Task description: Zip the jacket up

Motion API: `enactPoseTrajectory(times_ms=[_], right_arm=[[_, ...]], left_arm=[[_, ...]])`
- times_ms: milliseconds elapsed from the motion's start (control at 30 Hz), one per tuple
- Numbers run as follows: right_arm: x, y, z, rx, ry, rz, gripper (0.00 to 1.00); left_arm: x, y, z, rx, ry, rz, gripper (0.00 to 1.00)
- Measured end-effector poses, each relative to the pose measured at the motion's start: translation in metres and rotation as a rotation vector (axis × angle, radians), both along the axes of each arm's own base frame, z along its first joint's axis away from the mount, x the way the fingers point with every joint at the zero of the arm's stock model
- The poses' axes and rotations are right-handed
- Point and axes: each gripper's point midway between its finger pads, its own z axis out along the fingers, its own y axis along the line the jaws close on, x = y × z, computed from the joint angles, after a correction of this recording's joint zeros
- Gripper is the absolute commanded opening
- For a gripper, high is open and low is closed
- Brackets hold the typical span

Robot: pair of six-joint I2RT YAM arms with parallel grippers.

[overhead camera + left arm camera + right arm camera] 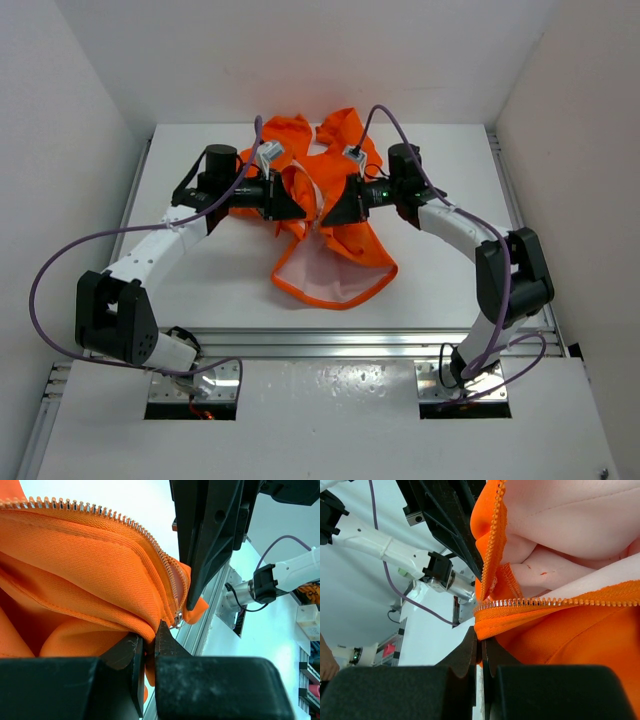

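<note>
The orange jacket [340, 235] lies open mid-table, its pale pink lining [325, 272] facing up at the near hem. My left gripper [300, 201] is shut on the jacket's left front edge; the left wrist view shows orange fabric [75, 570] pinched between the jaws, with the zipper teeth [125, 522] and the metal slider [177, 618] just above. My right gripper [325, 212] is shut on the right front edge; the right wrist view shows its zipper teeth [560, 601] and lining [570, 525] above the jaws. The two grippers nearly meet.
The jacket's hood and sleeves [300, 135] bunch at the back of the white table [200, 270]. White walls enclose the table on three sides. An aluminium rail [340, 345] runs along the near edge, by the arm bases.
</note>
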Motion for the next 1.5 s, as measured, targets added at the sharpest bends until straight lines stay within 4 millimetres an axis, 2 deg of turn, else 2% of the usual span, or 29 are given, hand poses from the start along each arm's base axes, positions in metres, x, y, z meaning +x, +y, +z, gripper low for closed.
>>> enactPoseTrajectory(times_ms=[1500], right_arm=[[0.004, 0.000, 0.011, 0.035, 0.000, 0.001, 0.00]], left_arm=[[-0.003, -0.004, -0.003, 0.021, -0.043, -0.029, 0.00]])
